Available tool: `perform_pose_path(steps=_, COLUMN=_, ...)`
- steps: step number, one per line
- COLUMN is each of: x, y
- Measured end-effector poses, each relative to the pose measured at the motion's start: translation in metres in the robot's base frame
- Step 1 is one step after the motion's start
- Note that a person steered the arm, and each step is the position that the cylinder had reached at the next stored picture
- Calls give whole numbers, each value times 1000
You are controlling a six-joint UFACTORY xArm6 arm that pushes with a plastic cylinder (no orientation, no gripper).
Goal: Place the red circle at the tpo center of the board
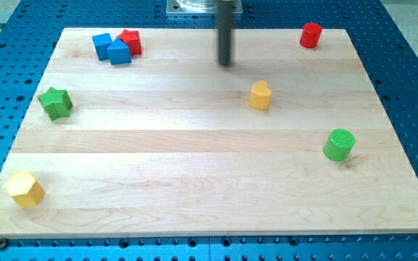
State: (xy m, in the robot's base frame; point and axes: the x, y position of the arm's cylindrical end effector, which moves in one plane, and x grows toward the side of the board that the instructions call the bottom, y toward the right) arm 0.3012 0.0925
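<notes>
The red circle (310, 35) is a short red cylinder near the board's top right corner. My tip (226, 63) is the lower end of the dark rod at the top centre of the wooden board (194, 167). It stands well to the view's left of the red circle and apart from it. The yellow heart-shaped block (260, 95) lies just below and right of my tip, not touching.
A blue block (112, 48) and a red block (130, 41) sit together at the top left. A green star (55, 102) is at the left edge, a yellow hexagon (25, 189) at the bottom left, a green cylinder (339, 144) at the right.
</notes>
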Motion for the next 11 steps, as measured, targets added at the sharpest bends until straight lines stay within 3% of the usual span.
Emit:
perform_pose_path(steps=1, x=2, y=128)
perform_pose_path(steps=2, x=-33, y=207)
perform_pose_path(steps=3, x=-75, y=170)
perform_pose_path(steps=5, x=-82, y=-66)
perform_pose_path(steps=6, x=-97, y=-34)
perform_pose_path(steps=11, x=-109, y=-19)
